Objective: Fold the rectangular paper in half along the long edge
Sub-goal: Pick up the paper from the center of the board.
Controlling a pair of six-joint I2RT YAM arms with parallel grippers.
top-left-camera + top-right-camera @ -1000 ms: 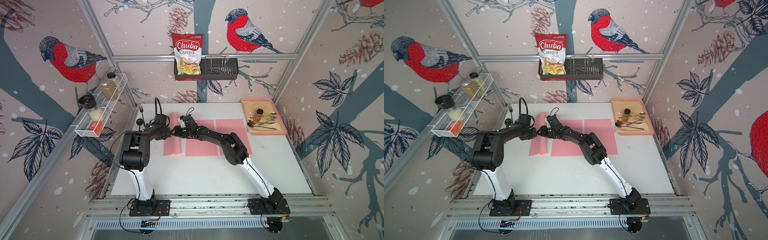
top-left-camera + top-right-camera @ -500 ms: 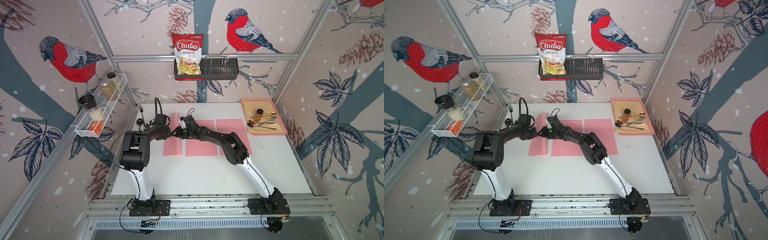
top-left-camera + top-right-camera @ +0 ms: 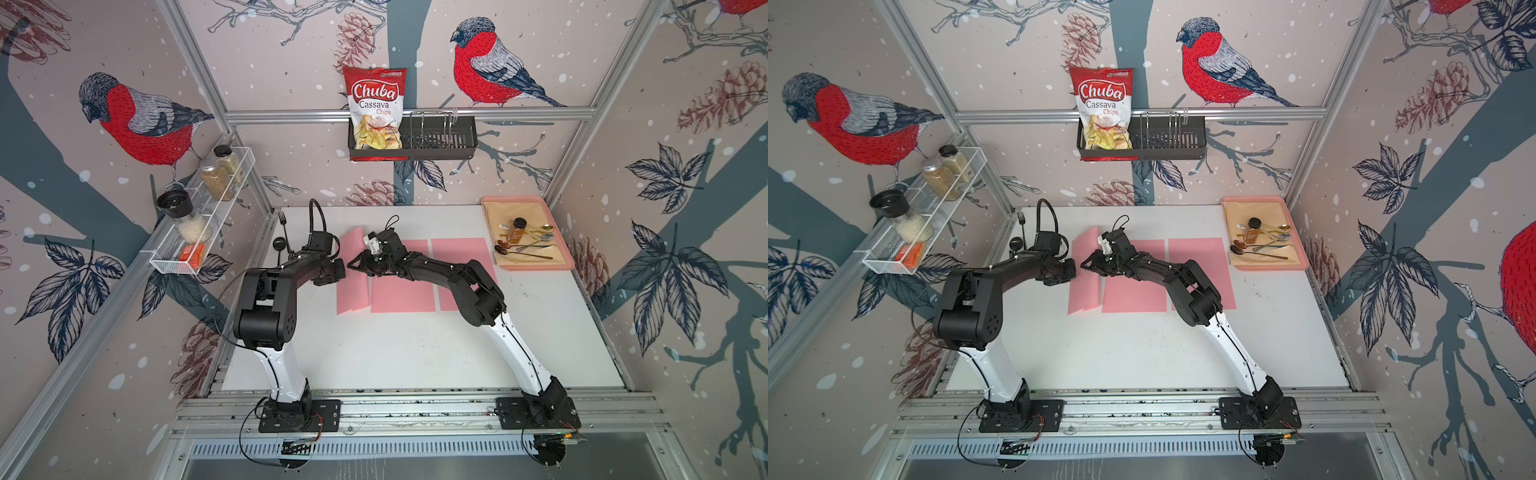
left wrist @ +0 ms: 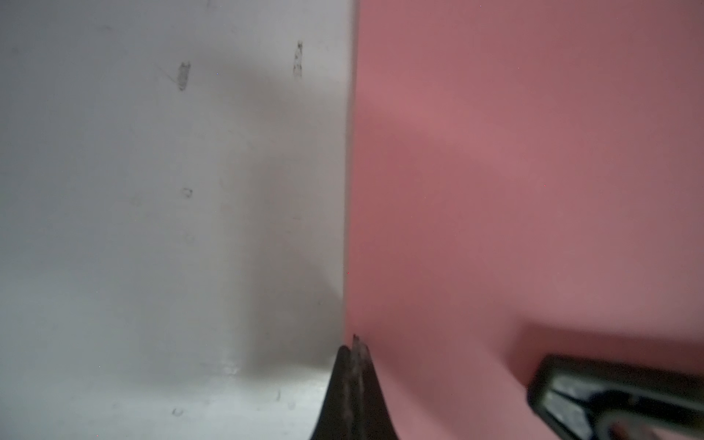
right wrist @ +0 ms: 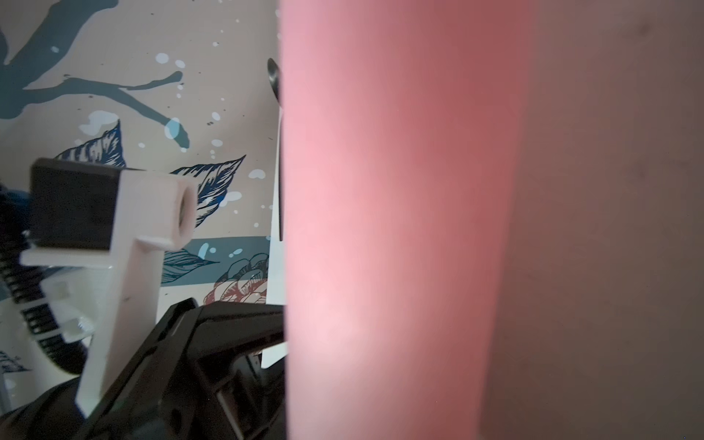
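Observation:
Three pink papers lie side by side on the white table. The leftmost paper [image 3: 353, 291] [image 3: 1086, 291] is partly doubled over, and its far end stands up off the table. My left gripper [image 3: 340, 271] [image 3: 1073, 272] is at that paper's left edge. In the left wrist view its jaws [image 4: 354, 344] are shut, with the paper's [image 4: 533, 171] edge running into the tips. My right gripper [image 3: 355, 264] [image 3: 1088, 262] reaches onto the same paper from the right. One of its fingers [image 4: 594, 392] shows low over the sheet. In the right wrist view the raised paper [image 5: 381, 228] hides the right jaws.
Two flat pink sheets [image 3: 403, 276] [image 3: 461, 257] lie under my right arm. A pink tray [image 3: 561, 266] with a small bottle and spoons sits at the back right. A fork [image 3: 284, 222] and a dark spoon lie by the left wall. Wall racks hold jars and a chips bag [image 3: 376, 112].
My right gripper's jaws have narrowed at the paper. Both arms have stayed nearly where they were, and the paper's raised end has gone from a rounded curl to a slanted flap.

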